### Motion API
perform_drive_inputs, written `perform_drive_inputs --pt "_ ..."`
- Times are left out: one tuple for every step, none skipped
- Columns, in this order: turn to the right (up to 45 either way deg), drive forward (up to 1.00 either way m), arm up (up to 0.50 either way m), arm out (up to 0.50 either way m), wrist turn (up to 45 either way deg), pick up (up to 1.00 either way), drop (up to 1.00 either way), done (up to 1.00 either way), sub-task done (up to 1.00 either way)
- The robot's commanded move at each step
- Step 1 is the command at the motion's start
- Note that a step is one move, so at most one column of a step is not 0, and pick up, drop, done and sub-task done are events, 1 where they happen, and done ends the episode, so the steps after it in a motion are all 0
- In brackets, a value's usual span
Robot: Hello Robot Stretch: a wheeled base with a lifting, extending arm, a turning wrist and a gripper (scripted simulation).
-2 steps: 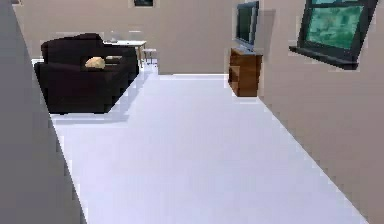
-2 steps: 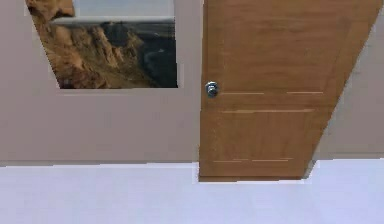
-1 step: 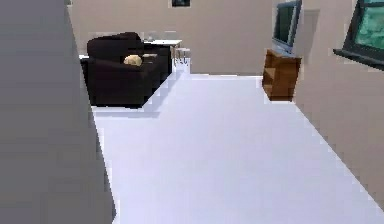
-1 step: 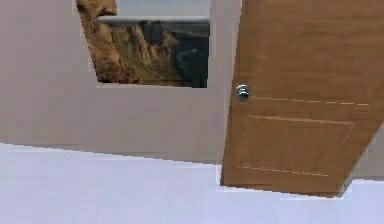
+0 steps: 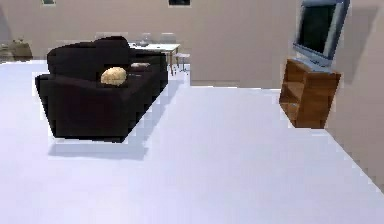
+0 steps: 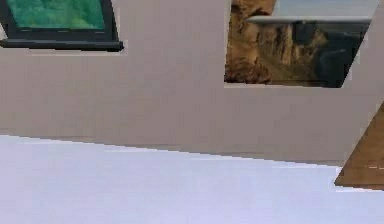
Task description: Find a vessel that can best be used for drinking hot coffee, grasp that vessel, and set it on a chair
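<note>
1. Step in hand: search. I judge the task to be at its start, since I cannot yet identify a coffee mug.
2. A black sofa [image 5: 95, 95] stands at the forward view's left on open pale floor [image 5: 230, 160]. A tan rounded cushion [image 5: 113, 75] lies on its seat.
3. Beyond the sofa, a pale table [image 5: 158, 46] stands near the far wall, with what looks like a pale chair [image 5: 182, 60] just beside it. The items on the tabletop are too small to name. I judge this the likeliest place for the mug, and the chair suits the set-down.
4. A television [image 5: 320, 30] sits on a wooden stand [image 5: 308, 92] at the right wall, angled toward the sofa for viewing.
5. In the arm side view, the wall carries a green picture [image 6: 60, 18] in a dark frame and a brown landscape painting [image 6: 290, 45].
6. I cannot tell the gripper's state from these pictures.
7. Recommended next move: drive toward the table, passing the sofa on its open side.
</note>
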Motion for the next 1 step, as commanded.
perform_drive_inputs --pt "0.0 0.35 0.0 0.0 0.0 0.0 0.0 0.0 0.0"
